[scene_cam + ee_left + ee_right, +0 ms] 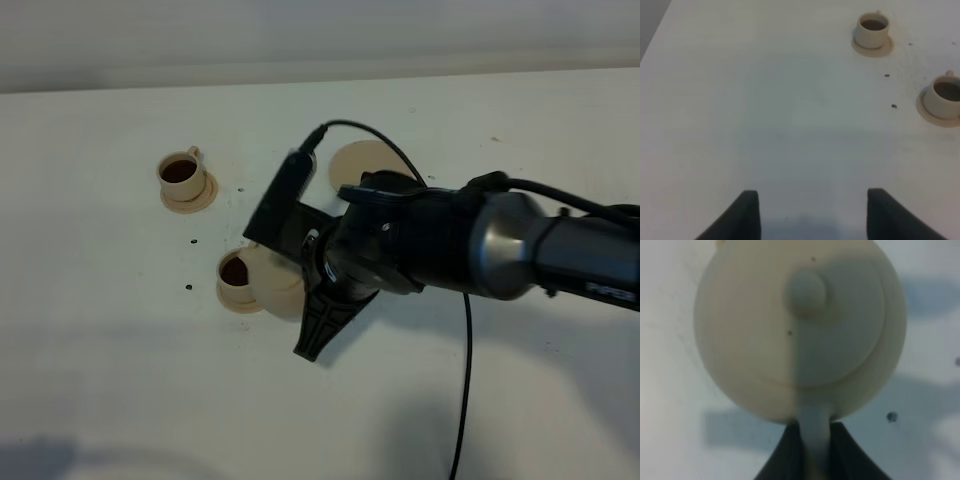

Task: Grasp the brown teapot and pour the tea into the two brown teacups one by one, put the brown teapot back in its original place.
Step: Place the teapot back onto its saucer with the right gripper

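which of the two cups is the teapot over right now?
The near teacup, closer to the camera in the exterior view: the teapot, held by the right end effector, overlaps it. The far teacup stands clear, handle visible.

The exterior high view looks steeply down on the white table (120,330) from above, taking in both arms' working area. The left wrist view sits low, facing forward along the table past its own hand (809,212), and sees the two teacups (872,30) from some way off; the high view shares them. The right wrist view looks straight down at very close range, filled by the teapot (800,330), which the high view shows only partly behind the arm.
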